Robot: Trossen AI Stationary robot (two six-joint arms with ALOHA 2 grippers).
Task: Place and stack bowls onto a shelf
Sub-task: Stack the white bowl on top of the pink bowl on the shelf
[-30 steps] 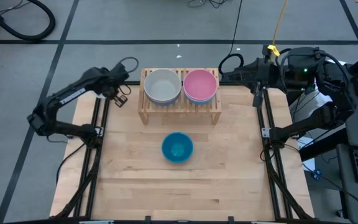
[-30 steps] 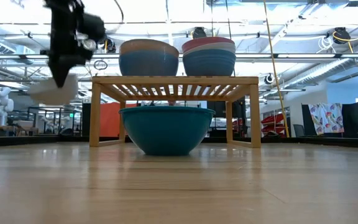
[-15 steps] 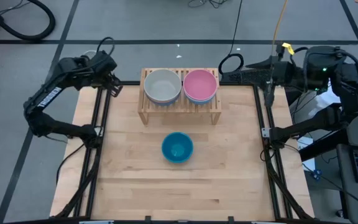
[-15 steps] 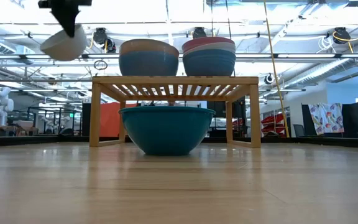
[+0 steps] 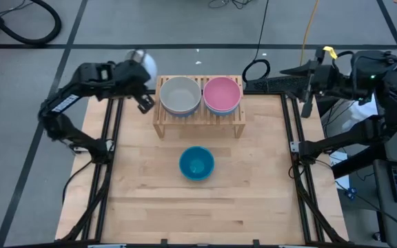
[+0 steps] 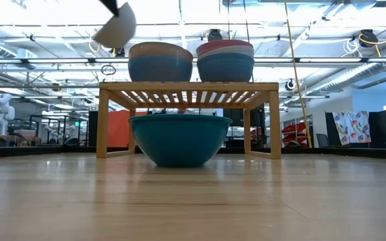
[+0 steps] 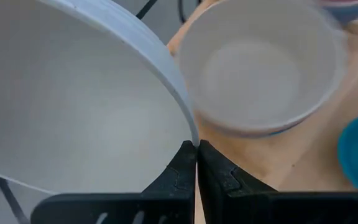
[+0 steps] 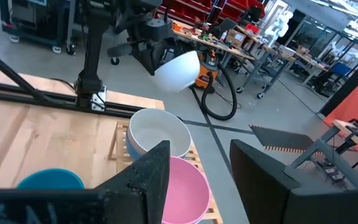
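Fingers [image 7: 182, 163] pinch the white bowl [image 5: 145, 64] at the shelf's [image 5: 200, 118] nine o'clock; you've stacked two piles, teal bowl [image 5: 196, 163] left.

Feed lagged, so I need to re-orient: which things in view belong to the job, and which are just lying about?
Job:
- white bowl, pinched in left tool
- shelf
- white-topped stack
- pink-topped stack
- teal bowl

Lying about:
- black hose
- yellow cable
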